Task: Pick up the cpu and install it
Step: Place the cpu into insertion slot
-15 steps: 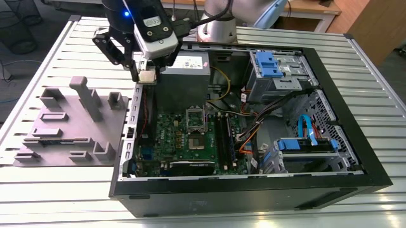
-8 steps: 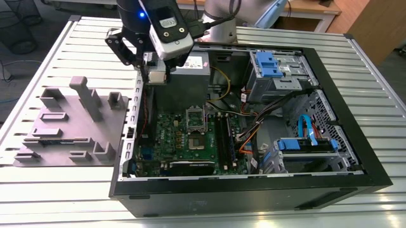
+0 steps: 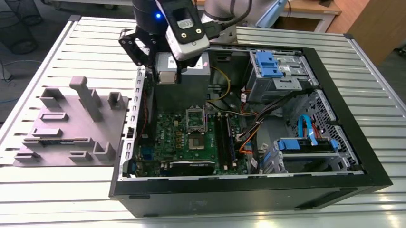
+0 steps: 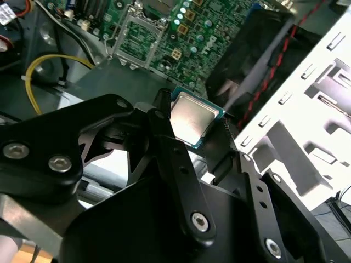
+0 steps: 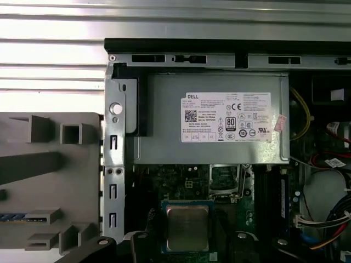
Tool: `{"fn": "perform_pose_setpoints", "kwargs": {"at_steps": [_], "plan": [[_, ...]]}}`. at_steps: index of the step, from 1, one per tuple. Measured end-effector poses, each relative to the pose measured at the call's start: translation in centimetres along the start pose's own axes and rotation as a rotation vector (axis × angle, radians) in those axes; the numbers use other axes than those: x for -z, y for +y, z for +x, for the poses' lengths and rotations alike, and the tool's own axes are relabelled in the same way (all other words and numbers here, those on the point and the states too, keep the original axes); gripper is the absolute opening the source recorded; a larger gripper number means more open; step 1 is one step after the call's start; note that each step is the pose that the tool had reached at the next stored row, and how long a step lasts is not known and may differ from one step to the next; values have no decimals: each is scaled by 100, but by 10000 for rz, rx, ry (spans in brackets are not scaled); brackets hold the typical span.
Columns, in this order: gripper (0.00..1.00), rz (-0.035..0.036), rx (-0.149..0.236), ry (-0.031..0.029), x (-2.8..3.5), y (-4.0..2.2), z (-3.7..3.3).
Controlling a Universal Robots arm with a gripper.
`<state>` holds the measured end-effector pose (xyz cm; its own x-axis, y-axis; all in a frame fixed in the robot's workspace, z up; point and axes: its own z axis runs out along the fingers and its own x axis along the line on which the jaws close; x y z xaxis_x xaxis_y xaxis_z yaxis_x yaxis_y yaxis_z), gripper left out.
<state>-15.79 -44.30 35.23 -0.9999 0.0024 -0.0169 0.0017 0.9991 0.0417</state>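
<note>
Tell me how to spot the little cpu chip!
Find the open black computer case, then the gripper above it. The cpu is pinched in that gripper: a small flat silvery square, unlike the hollow socket frame on the green board.

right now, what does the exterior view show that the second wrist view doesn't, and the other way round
Exterior view: the whole open computer case lying on the slatted table, with the blue drive caddies in its right half.

Second wrist view: a close look at the cpu, silvery top towards the camera, clamped in the gripper above the case's inside.

Both: the green motherboard, its socket frame and the yellow cable.
</note>
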Motion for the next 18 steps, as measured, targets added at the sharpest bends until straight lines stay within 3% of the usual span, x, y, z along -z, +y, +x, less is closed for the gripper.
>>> {"fn": "perform_pose_setpoints", "kwargs": {"at_steps": [18], "plan": [[48, 1, 1, 1, -8, 1, -455]]}}
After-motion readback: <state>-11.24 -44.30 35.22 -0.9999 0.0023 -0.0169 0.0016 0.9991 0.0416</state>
